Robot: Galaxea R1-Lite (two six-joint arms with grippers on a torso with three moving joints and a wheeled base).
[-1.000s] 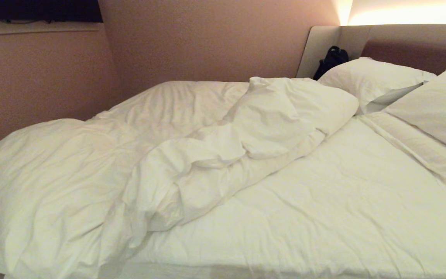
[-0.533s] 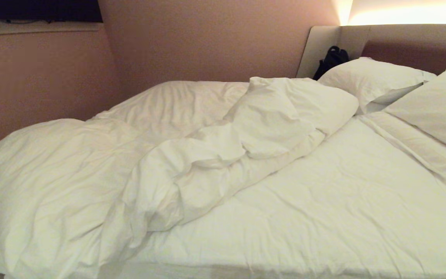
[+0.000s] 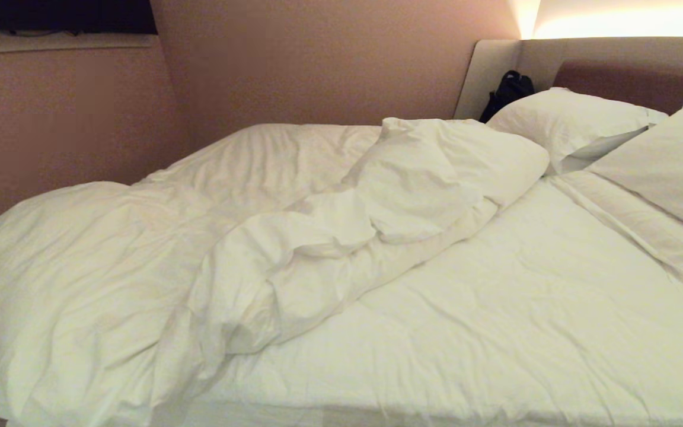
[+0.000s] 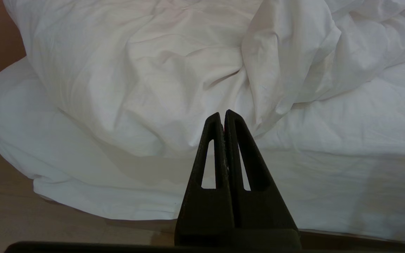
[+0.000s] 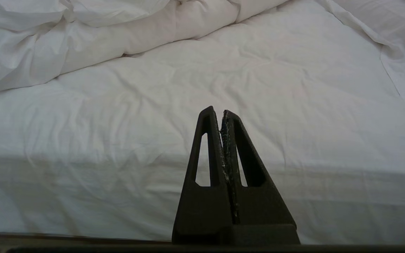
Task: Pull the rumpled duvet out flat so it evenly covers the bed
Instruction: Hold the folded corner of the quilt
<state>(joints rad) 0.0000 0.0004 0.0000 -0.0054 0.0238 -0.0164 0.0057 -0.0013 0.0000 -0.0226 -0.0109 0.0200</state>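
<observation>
The white duvet lies rumpled on the bed. It is heaped in a diagonal ridge from the near left corner up toward the pillows, and a fold hangs over the left corner. Neither gripper shows in the head view. In the left wrist view my left gripper is shut and empty, held short of the bed's near side below the duvet's hanging fold. In the right wrist view my right gripper is shut and empty too, facing the flatter white surface, with the duvet's ridge beyond it.
Two white pillows lean on the padded headboard at the right. A black bag sits in the corner by the headboard. A pinkish wall runs close along the bed's far and left sides. Wooden floor lies below the near edge.
</observation>
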